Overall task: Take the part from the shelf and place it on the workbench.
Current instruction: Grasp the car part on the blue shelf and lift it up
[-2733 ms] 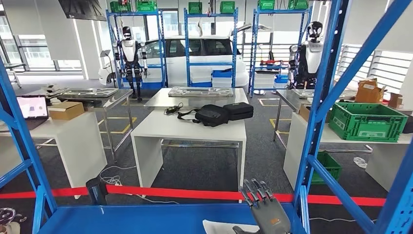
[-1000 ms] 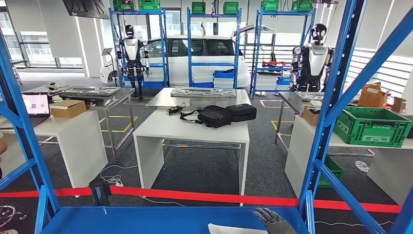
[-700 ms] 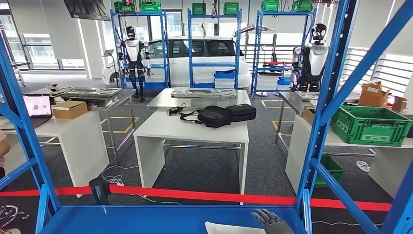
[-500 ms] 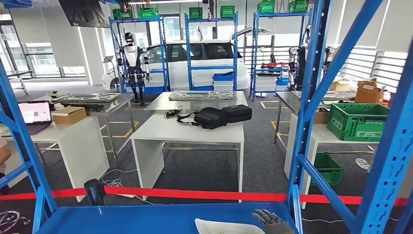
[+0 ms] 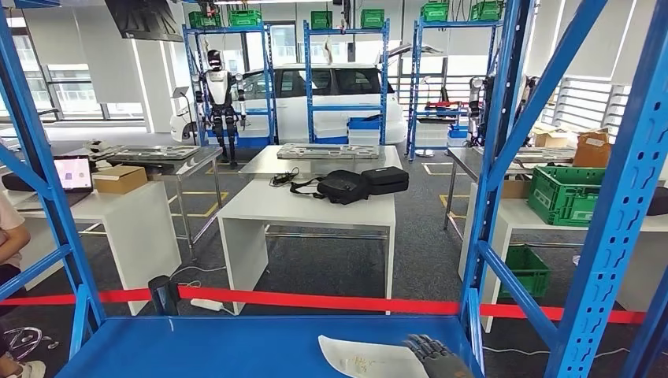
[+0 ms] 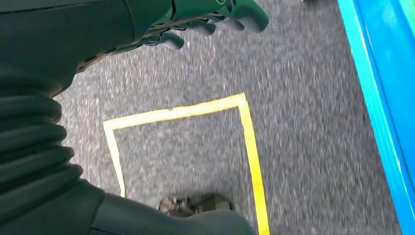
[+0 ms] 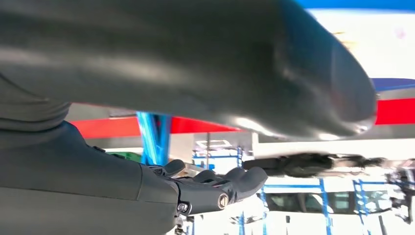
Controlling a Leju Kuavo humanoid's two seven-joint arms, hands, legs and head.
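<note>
A big workshop hall with grey carpet stretches out past the blue shelf [image 5: 236, 346] the robot stands at, its slanted blue braces [image 5: 543, 87] crossing the view on the right. Far back a white car [image 5: 331, 94] sits behind more blue racks topped with green crates, and two other humanoid robots stand there, one [image 5: 218, 94] near the car's front. In the middle of the floor is a white desk [image 5: 307, 206] carrying two black bags [image 5: 362, 185], with a metal bench just behind it holding flat grey panels. To the left, another white desk [image 5: 118, 206] carries a cardboard box [image 5: 120, 179] and a lit laptop; a person's sleeve and arm [image 5: 9, 232] come in at the left edge. On the right a green crate [image 5: 569, 195] rests on a further desk. A red tape barrier [image 5: 315, 302] runs across just beyond the shelf.

On the blue shelf board lies the part [image 5: 364, 359], a pale flat sheet, near the board's right end. The right hand [image 5: 436, 361] rests at the sheet's right edge with fingers stretched forward; I cannot tell whether it grips the sheet. The left hand [image 6: 215, 19] hangs over the carpet above a yellow floor marking [image 6: 249, 147], fingers loosely curled and apart, holding nothing
</note>
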